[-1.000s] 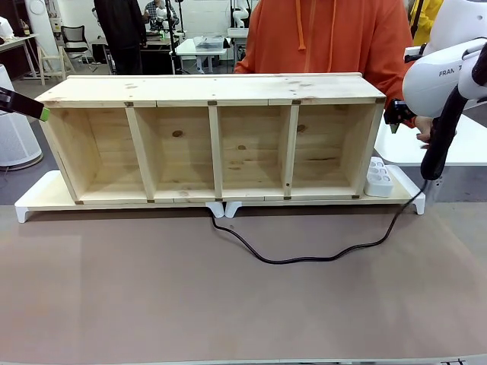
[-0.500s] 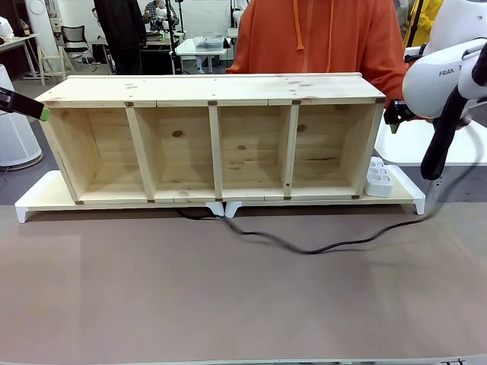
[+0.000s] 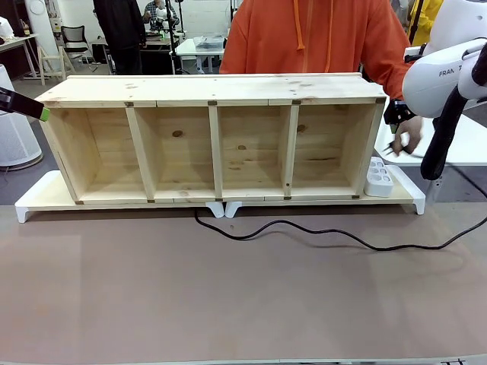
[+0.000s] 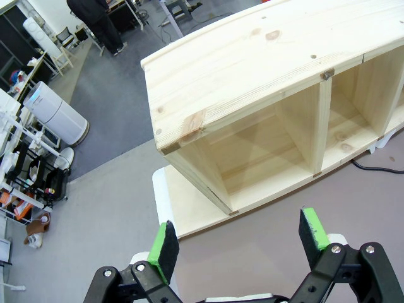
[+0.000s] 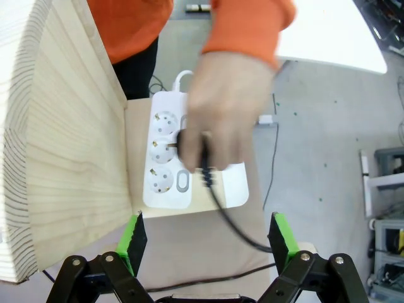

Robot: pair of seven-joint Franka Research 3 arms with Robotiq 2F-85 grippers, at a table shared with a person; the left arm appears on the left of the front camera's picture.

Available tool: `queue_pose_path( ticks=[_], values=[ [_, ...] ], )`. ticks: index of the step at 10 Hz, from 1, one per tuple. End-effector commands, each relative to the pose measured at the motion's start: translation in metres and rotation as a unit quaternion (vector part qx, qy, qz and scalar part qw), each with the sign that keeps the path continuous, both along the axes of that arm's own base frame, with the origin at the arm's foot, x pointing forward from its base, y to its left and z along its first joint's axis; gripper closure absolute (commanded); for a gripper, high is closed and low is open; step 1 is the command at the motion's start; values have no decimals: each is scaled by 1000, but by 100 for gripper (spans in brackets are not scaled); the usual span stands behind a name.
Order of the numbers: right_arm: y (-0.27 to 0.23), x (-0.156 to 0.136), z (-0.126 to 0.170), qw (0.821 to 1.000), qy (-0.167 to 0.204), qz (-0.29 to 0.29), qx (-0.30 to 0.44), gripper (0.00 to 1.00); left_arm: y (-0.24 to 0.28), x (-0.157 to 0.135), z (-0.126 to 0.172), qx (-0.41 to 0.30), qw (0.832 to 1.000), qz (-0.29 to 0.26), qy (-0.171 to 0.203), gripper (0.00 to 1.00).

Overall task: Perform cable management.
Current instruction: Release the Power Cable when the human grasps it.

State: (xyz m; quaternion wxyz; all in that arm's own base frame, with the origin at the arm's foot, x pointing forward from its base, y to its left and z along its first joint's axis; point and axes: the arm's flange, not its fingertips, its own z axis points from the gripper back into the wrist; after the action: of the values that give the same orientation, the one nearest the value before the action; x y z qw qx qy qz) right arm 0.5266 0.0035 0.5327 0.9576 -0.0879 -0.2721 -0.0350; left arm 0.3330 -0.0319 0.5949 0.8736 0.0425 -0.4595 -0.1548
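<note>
Cable (image 3: 304, 228) trails across the near table, its plug end pinched in a person's hand (image 5: 224, 113) over the white power strip (image 5: 170, 158) right of the wooden shelf (image 3: 213, 141), while both grippers (image 4: 238, 243) (image 5: 208, 243) hover wide open, empty.

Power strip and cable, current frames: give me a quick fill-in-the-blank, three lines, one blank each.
1. The person's hand holds the cable's ___ over the white power strip.
2. The cable lies across the brown mat in front of the wooden ___.
3. Both pincers, left and right, stand ___.

Missing: plug; shelf; open
</note>
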Motion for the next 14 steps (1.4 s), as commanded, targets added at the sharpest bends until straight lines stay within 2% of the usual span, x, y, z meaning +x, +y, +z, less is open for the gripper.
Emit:
queue_pose_path(
  ticks=[1, 14],
  values=[
    [1, 0, -1, 1000, 3, -2, 1, 0, -1, 1, 0, 2, 1000, 0, -3, 0],
    [1, 0, -1, 1000, 3, -2, 1, 0, -1, 1, 0, 2, 1000, 0, -3, 0]
  ],
)
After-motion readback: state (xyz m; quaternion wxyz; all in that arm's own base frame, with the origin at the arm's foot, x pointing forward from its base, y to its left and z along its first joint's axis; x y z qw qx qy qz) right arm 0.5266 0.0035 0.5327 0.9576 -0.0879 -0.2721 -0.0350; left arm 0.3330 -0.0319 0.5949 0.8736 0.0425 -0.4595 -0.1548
